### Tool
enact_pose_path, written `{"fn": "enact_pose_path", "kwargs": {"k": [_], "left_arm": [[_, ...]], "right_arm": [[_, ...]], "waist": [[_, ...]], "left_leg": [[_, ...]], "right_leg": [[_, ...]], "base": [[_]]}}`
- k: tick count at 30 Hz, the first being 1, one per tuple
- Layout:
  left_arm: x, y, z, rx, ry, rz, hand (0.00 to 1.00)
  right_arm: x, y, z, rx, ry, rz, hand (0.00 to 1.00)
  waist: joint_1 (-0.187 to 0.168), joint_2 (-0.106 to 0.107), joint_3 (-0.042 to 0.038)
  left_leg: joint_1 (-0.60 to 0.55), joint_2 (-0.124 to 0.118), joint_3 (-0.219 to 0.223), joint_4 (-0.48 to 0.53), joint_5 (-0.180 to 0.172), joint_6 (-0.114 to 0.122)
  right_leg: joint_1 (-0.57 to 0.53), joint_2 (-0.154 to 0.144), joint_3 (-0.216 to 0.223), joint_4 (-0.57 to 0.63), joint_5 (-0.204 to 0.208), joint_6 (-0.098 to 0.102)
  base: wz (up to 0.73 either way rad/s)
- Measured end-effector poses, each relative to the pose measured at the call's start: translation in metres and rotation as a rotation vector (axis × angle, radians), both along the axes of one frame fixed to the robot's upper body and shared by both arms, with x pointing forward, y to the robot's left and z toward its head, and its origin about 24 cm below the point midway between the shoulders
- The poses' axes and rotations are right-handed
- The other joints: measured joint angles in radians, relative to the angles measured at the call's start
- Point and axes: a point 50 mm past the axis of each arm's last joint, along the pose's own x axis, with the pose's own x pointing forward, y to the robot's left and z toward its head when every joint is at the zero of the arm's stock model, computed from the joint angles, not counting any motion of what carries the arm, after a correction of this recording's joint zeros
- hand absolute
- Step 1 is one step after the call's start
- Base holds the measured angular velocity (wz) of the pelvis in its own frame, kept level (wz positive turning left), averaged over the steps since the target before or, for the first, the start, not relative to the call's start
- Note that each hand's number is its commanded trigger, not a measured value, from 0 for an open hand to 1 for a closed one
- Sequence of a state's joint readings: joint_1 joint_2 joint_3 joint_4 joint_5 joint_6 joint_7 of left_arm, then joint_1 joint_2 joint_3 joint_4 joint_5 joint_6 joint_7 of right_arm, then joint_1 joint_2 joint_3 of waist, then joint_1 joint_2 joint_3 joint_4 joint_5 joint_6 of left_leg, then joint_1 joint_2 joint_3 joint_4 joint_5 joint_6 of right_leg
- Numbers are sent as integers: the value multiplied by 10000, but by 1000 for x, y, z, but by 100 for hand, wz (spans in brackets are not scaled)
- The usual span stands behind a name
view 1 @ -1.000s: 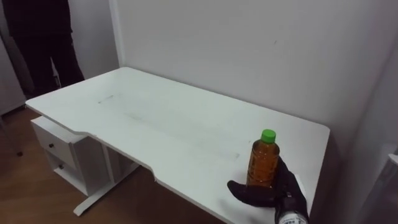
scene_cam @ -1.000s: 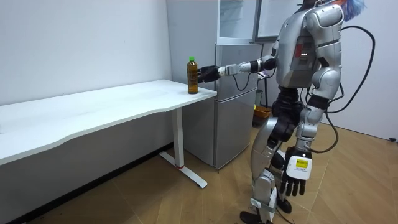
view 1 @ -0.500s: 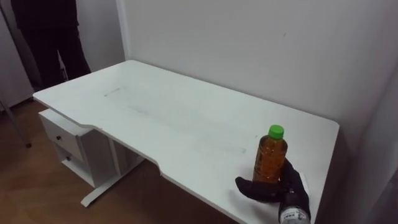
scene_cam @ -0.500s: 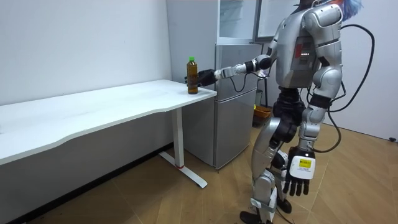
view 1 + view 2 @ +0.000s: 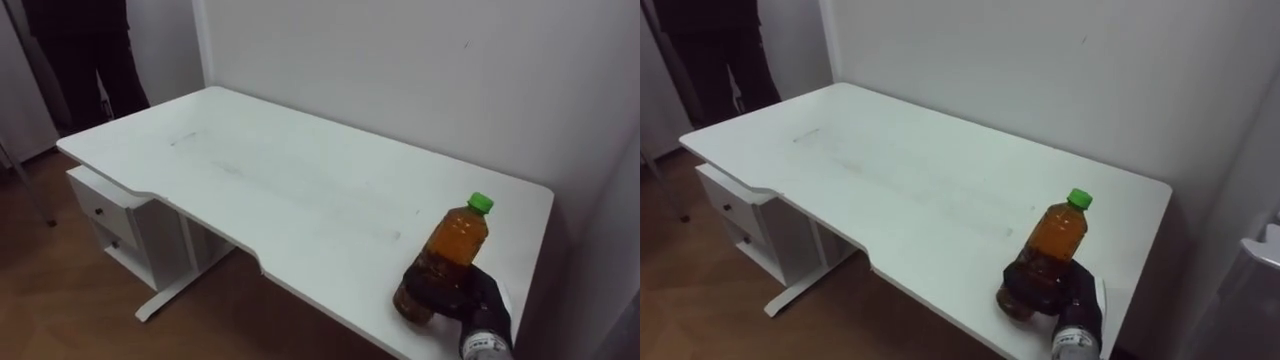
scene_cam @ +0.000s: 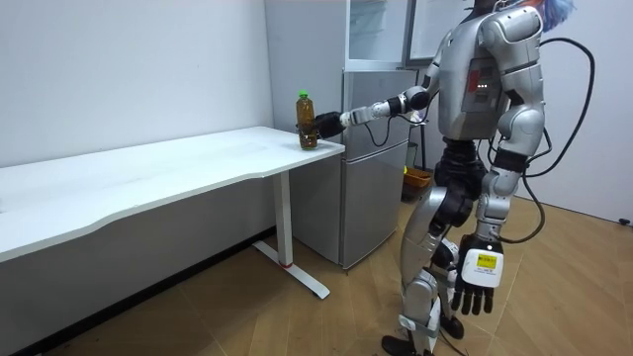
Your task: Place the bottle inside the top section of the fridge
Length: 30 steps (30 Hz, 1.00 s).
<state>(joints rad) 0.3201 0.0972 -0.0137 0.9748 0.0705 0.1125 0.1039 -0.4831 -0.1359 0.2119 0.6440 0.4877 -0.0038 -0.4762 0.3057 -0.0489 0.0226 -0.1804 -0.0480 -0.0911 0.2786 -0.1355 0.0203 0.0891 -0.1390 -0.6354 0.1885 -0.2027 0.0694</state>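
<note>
The bottle (image 5: pixel 455 245) is made of clear, glossy plastic, its cap (image 5: pixel 481 202) of smooth green plastic. The table (image 5: pixel 270 190) is finished in smooth matt white. The floor (image 5: pixel 70 310) is laid in wood. The fridge (image 6: pixel 376 188) is faced in grey metal with a soft sheen.

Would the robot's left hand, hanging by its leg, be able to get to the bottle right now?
Probably not as it stands: the left hand hangs low beside the leg, away from the table, and the right hand is wrapped round the tilted bottle.
</note>
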Motion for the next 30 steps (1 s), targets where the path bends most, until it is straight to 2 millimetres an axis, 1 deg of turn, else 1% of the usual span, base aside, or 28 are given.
{"fn": "enact_pose_path", "kwargs": {"k": [2,5,9,11,14,15,16,17,18,19,21,23,24,25,26,27,28,29,30], "left_arm": [[0,1,0,-33,-27,7,0],[-1,2,0,-95,-24,71,0],[-2,1,0,-211,-45,232,0],[-2,1,0,-190,-67,257,0],[-2,3,1,-112,-179,338,0],[-2,4,1,-65,-235,379,0],[-3,6,1,-29,-246,481,0],[-4,7,1,11,-205,603,0],[-5,8,1,24,-173,654,0],[-7,9,1,45,-120,715,0],[-7,9,1,49,-95,714,0],[-5,9,1,45,-151,718,0],[-5,9,1,38,-149,730,0],[-5,10,1,27,-158,772,0],[-5,10,1,34,-168,812,0],[-5,12,1,66,-182,914,0],[-5,13,2,106,-181,1039,0],[-5,13,1,119,-169,1084,0],[-5,13,1,133,-108,1089,0]], "right_arm": [[0,0,0,24,-1,80,100],[1,-2,0,-107,-3,446,100],[3,-3,9,-275,-392,975,100],[2,-3,15,-279,-693,1070,100],[-2,-2,33,-210,-1600,1550,100],[-2,0,42,-214,-2030,1734,100],[-2,3,51,-458,-2447,1983,100],[-2,3,59,-655,-2813,2163,100],[-3,3,63,-754,-2971,2232,100],[-5,3,70,-749,-3284,2302,100],[-7,2,78,-721,-3676,2328,100],[-8,0,88,-882,-4059,2369,100],[-8,0,90,-907,-4148,2390,100],[-9,1,96,-1056,-4382,2483,100],[-10,1,100,-1226,-4531,2565,100],[-11,1,107,-1390,-4842,2699,100],[-14,3,115,-1398,-5187,2829,100],[-15,4,119,-1383,-5363,2874,100],[-17,5,127,-1348,-5725,2974,100]], "waist": [[-11,11,2],[-49,42,13],[-281,56,4],[-316,49,0],[-367,54,-8],[-451,63,-27],[-618,68,-33],[-729,73,-50],[-781,78,-68],[-821,84,-125],[-891,94,-151],[-910,74,-173],[-929,66,-184],[-1089,30,-213],[-1124,20,-217],[-1240,-11,-221],[-1324,-35,-228],[-1336,-43,-226],[-1360,-42,-225]], "left_leg": [[17,-2,18,-10,3,6],[179,-9,81,-46,7,18],[195,-9,80,-74,8,16],[307,10,219,-133,9,16],[493,19,380,-237,8,17],[568,23,462,-283,8,17],[672,22,484,-358,13,22],[815,22,510,-432,27,30],[871,20,528,-454,27,30],[962,15,574,-494,26,31],[1086,12,615,-567,26,32],[1216,40,745,-586,27,32],[1245,47,773,-588,27,32],[1259,57,828,-594,26,33],[1259,58,847,-597,26,33],[1287,60,883,-595,29,37],[1330,73,966,-603,27,42],[1364,90,1037,-618,23,48],[1412,137,1134,-637,14,57]], "right_leg": [[1,-17,19,0,0,0],[83,-41,161,-3,-1,2],[82,-23,351,-10,-2,4],[92,-28,498,-16,-2,4],[163,-45,595,-32,1,8],[185,-53,602,-26,1,8],[252,-61,612,-32,1,9],[338,-76,622,-34,2,10],[379,-81,628,-35,3,12],[437,-90,642,-36,8,22],[524,-96,663,-36,12,28],[551,-85,908,-33,12,28],[558,-84,949,-32,12,28],[538,-77,1116,-29,12,28],[535,-72,1151,-29,12,28],[541,-75,1170,-26,13,26],[544,-77,1289,-13,15,23],[543,-73,1390,-10,18,20],[543,-57,1473,-17,55,13]], "base": [[-3],[-5],[-1],[-16],[-18],[-17],[-14],[-7],[-8],[-10],[-9],[-17],[-20],[-12],[-10],[-11],[-16],[-25],[-22]]}}
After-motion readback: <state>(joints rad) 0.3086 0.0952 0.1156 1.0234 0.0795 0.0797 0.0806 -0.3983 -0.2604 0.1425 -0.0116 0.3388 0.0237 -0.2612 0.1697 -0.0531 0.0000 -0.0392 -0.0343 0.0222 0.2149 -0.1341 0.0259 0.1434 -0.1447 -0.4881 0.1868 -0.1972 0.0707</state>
